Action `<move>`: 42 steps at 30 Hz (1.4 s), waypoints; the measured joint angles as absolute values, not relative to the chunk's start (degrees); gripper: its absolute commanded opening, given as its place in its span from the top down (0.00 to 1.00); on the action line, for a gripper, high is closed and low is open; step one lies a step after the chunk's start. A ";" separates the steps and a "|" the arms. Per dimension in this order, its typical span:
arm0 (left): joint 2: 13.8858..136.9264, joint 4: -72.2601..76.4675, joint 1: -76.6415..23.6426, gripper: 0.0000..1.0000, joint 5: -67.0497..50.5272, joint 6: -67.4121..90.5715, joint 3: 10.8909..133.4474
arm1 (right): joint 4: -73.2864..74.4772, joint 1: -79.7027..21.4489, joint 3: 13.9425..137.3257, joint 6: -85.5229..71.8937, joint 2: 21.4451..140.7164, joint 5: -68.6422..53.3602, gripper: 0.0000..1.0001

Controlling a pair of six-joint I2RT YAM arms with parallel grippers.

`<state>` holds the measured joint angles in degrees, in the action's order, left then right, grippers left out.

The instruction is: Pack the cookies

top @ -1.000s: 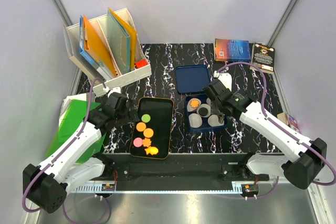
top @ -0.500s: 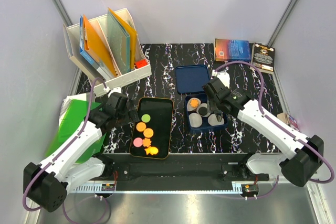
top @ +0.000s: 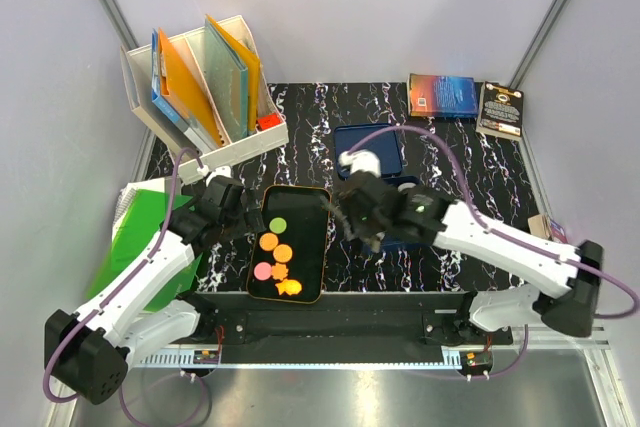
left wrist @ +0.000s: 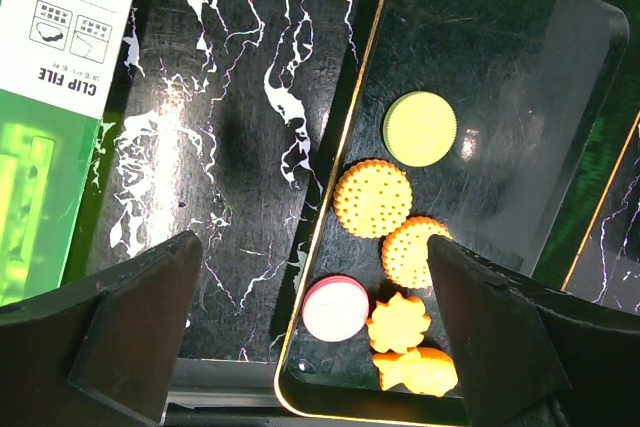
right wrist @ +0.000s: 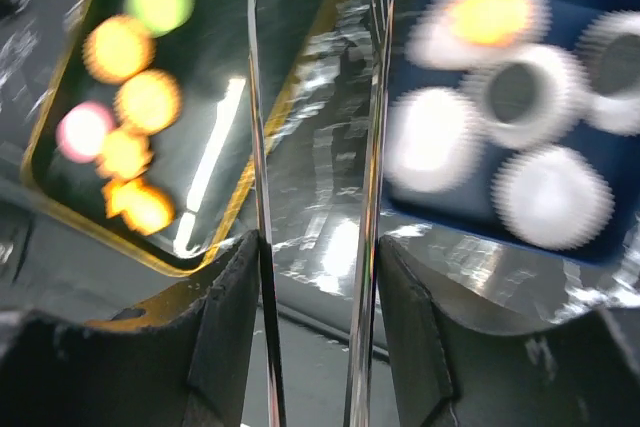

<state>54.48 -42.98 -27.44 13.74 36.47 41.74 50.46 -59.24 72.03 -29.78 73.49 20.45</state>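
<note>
- Marbled black table carried a dark tray holding six cookies.
- They looked light, stiff and thin, likely to skid on the tray; pinching across the rims seemed best.
- Right gripper hung half-parted, grasping metal tongs, with the cookies at its 8 o'clock from above.
- Left gripper gaped empty, with the cookies at 3 o'clock in its wrist view.
</note>
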 measured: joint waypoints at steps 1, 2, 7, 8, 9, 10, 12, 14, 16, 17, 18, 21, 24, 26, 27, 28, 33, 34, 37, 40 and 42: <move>54.43 -43.00 -27.44 0.01 13.76 36.49 41.74 | 49.63 -61.25 72.62 -29.78 75.16 20.01 0.44; 54.35 -42.98 -27.44 0.01 13.78 36.49 41.74 | 49.01 -62.59 72.90 -29.74 76.51 19.68 0.44; 52.93 -43.20 -27.44 0.01 14.35 36.64 41.74 | 47.35 -67.24 73.58 -29.32 83.53 17.61 0.44; 52.66 -43.29 -27.44 0.01 14.55 36.73 41.74 | 47.29 -67.92 73.73 -29.19 84.53 16.95 0.43; 52.45 -43.35 -27.44 0.01 14.74 36.86 41.74 | 47.16 -68.42 73.87 -29.12 85.14 16.62 0.43; 52.29 -43.38 -27.44 0.01 14.90 36.97 41.74 | 47.11 -69.06 74.26 -28.93 85.82 16.34 0.43; 52.12 -43.51 -27.44 0.01 15.14 37.19 41.74 | 47.00 -70.52 75.75 -28.67 87.35 15.84 0.42; 52.12 -43.64 -27.44 0.01 15.22 37.34 41.74 | 46.54 -72.03 77.47 -28.27 88.92 15.35 0.42; 52.12 -43.70 -27.44 0.01 15.27 37.41 41.74 | 46.00 -73.38 79.22 -27.92 90.43 15.18 0.42; 52.12 -43.70 -27.44 0.01 15.29 37.43 41.74 | 45.78 -73.95 79.85 -27.77 90.96 15.00 0.42; 52.12 -43.70 -27.44 0.01 15.29 37.43 41.74 | 45.65 -74.32 80.23 -27.64 91.31 14.83 0.42; 52.12 -43.70 -27.44 0.01 15.29 37.43 41.74 | 45.76 -74.91 80.47 -27.46 91.70 14.37 0.42; 52.12 -43.70 -27.44 0.01 15.29 37.43 41.74 | 46.17 -75.07 80.47 -27.46 92.20 14.31 0.42; 52.12 -43.70 -27.44 0.01 15.29 37.43 41.74 | 46.41 -75.22 80.44 -27.49 92.51 14.33 0.42; 52.12 -43.70 -27.44 0.01 15.29 37.43 41.74 | 46.41 -75.35 80.44 -27.51 92.68 14.33 0.42; 52.12 -43.70 -27.44 0.01 15.27 37.43 41.74 | 46.44 -75.50 80.44 -27.51 92.79 14.31 0.42; 52.14 -43.70 -27.44 0.01 15.27 37.43 41.74 | 46.41 -76.44 80.44 -27.51 93.86 14.28 0.42; 52.14 -43.70 -27.44 0.01 15.27 37.43 41.74 | 46.46 -76.58 80.44 -27.51 94.43 14.28 0.42; 52.14 -43.70 -27.44 0.01 15.27 37.43 41.74 | 46.50 -77.01 80.44 -27.57 95.79 14.28 0.43; 52.14 -43.70 -27.44 0.01 15.27 37.43 41.74 | 46.74 -77.14 80.42 -27.88 96.71 14.35 0.46; 52.14 -43.70 -27.44 0.01 15.27 37.43 41.74 | 47.18 -77.14 80.40 -28.14 96.82 14.52 0.48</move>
